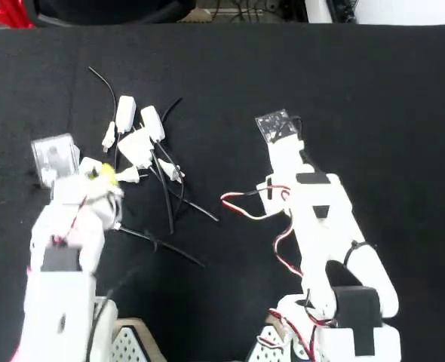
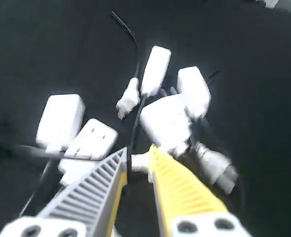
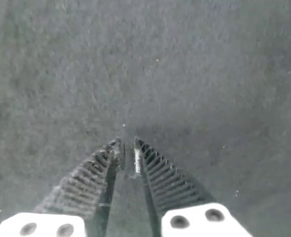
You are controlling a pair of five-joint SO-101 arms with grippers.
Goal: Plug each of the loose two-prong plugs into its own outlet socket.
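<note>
The left gripper [image 2: 138,153] sits at the edge of a heap of white plugs and outlet blocks [image 1: 136,145] on the black surface [image 1: 373,98]. Its grey and yellow fingers [image 2: 177,190] are drawn narrow above the table, short of a small white two-prong plug [image 2: 139,163]. This plug lies just beside a larger outlet block [image 2: 167,121], among tangled black cords [image 1: 166,192]. The right gripper [image 3: 127,144] hangs over bare surface well apart from the heap, its dark fingers nearly together with nothing between them.
</note>
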